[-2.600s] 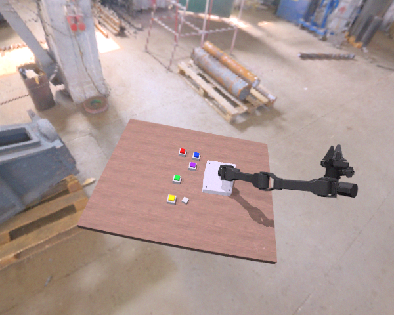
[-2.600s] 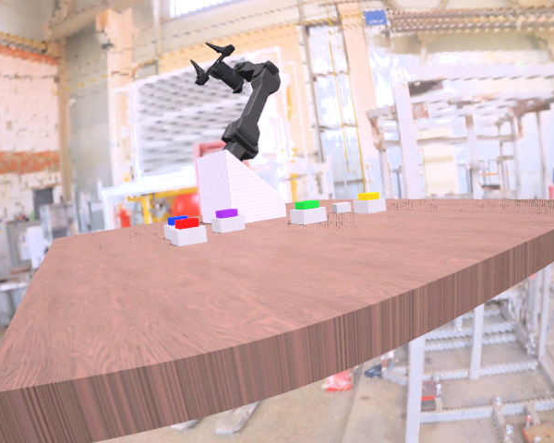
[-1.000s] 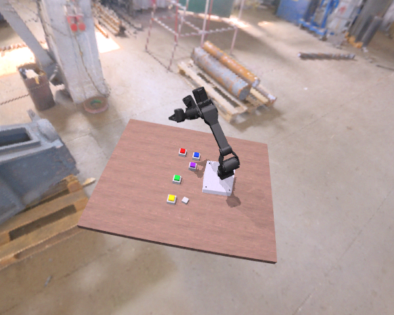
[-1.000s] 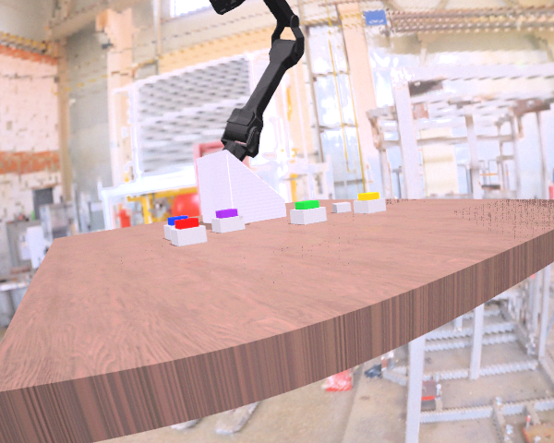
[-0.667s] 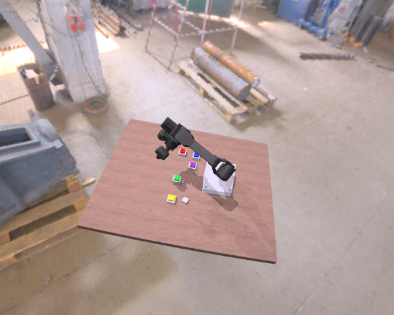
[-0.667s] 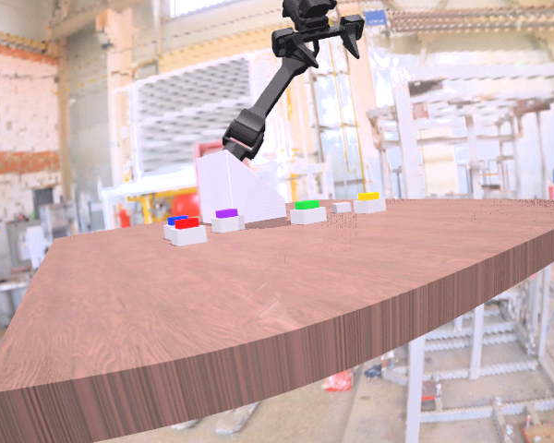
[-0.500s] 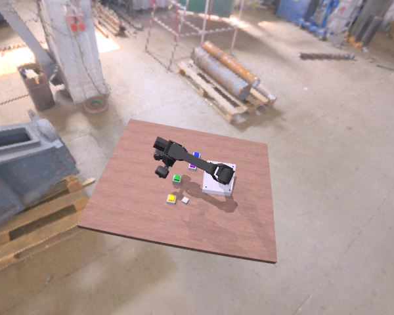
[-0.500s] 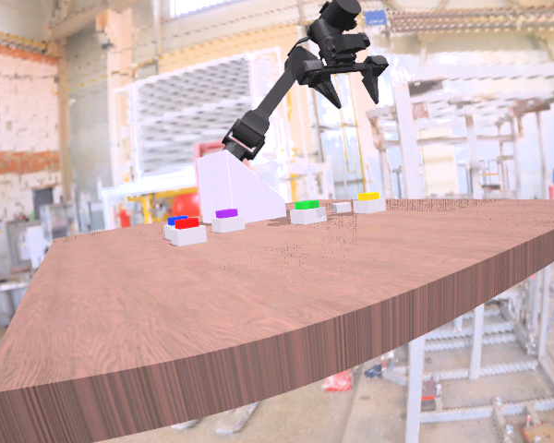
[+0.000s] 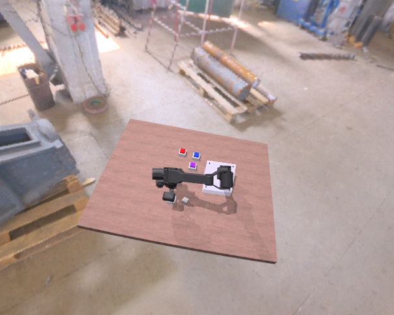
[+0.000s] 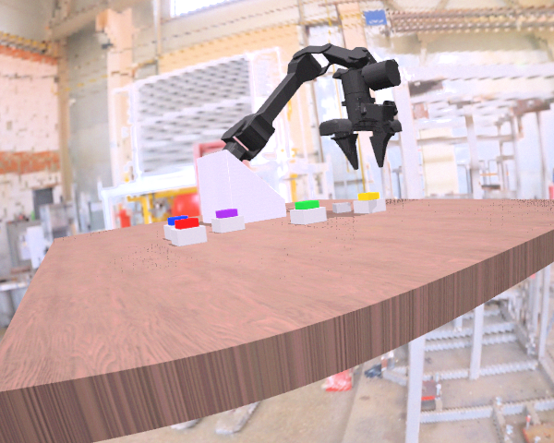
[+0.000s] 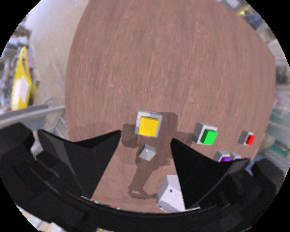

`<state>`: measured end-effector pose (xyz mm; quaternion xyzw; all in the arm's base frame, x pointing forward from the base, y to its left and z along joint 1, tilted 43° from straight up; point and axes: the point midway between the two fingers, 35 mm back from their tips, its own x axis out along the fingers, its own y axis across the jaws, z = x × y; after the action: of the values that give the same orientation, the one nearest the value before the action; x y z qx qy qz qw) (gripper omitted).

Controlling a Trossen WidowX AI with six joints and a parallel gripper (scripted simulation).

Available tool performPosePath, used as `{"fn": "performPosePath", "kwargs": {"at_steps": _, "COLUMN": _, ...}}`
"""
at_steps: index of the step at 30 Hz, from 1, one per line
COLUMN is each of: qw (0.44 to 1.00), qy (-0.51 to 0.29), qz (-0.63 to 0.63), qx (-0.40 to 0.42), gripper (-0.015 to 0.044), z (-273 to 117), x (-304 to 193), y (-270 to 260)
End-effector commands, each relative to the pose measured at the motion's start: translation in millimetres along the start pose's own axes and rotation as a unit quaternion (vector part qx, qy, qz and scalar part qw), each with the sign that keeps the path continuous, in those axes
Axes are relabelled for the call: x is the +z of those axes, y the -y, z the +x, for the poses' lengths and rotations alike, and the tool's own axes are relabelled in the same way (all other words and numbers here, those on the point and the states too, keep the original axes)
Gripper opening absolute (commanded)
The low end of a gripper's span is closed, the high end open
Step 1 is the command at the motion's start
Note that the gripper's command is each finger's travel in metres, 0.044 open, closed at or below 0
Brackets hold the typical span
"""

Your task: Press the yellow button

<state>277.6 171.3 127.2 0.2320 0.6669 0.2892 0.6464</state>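
Note:
The yellow button [image 10: 368,196] [image 11: 148,126] sits on a white square housing and stands up, unpressed. In the top view its cap is hidden under the gripper and only part of its housing [image 9: 171,201] shows. My gripper [image 10: 368,166] [image 11: 146,137] points down, open and empty, with its fingertips above the yellow button and clear of it. In the wrist view the button lies just beyond the gap between the fingertips. A small grey block [image 9: 184,199] [image 10: 342,207] [image 11: 147,153] lies on the table beside the button, on the arm base's side.
The green button [image 10: 307,205] [image 11: 209,137] is the nearest other button; the arm hides it in the top view. The purple [image 9: 192,165] [image 10: 226,212], blue [image 9: 196,155] and red [image 9: 182,150] [image 10: 186,222] buttons stand farther off. The white arm base [image 9: 211,165] [image 10: 215,190] is behind.

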Motion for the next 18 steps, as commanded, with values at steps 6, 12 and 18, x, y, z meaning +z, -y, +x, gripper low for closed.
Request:
{"fn": "performPosePath", "kwargs": {"at_steps": 6, "qw": 1.000, "qy": -0.009, "qz": 0.006, "qx": -0.004, "gripper": 0.0059, "z": 24.1, "x": -5.9, "y": 3.2}}
{"fn": "performPosePath", "kwargs": {"at_steps": 12, "qw": 1.000, "qy": -0.009, "qz": 0.006, "qx": -0.004, "gripper": 0.0020, "z": 24.1, "x": -5.9, "y": 3.2}}
{"fn": "performPosePath", "kwargs": {"at_steps": 18, "qw": 1.000, "qy": -0.009, "qz": 0.006, "qx": -0.004, "gripper": 0.0020, "z": 26.5, "x": -5.8, "y": 3.2}}
